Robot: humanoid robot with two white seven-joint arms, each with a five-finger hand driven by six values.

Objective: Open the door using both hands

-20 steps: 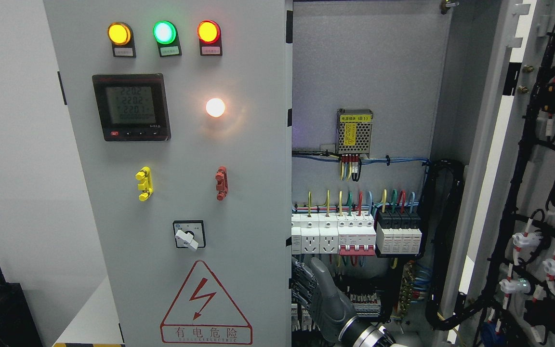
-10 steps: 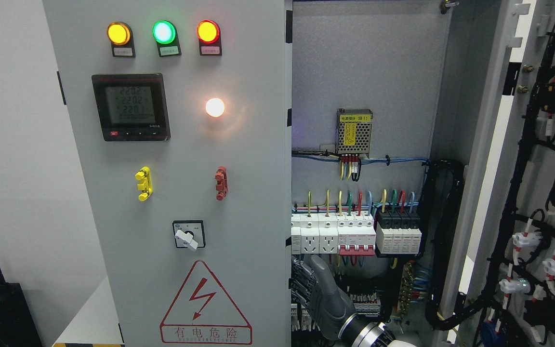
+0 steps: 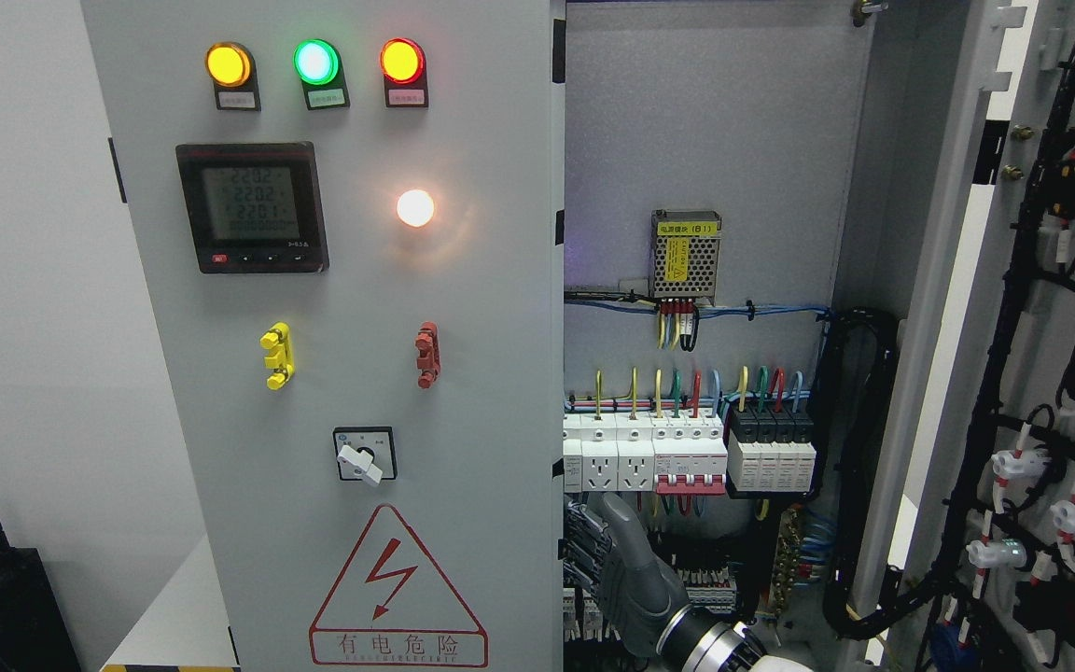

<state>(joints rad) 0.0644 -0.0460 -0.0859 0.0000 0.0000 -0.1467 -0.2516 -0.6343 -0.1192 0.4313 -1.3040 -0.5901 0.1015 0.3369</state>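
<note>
At 6 o'clock in the head view, the right hand (image 3: pixel 607 560) hooks curled fingers (image 3: pixel 579 551) around the left door (image 3: pixel 360 373) free edge, positioned to pull it outward. The right door (image 3: pixel 1041 373), at 3 o'clock, already stands open.

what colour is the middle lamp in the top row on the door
Green, lit, between an amber and a red lamp; middle lamp, head view.

Breakers (image 3: pixel 687 457) and wiring (image 3: pixel 859 467) crowd the cabinet; upper backplate (image 3: pixel 705 121) is bare
</note>
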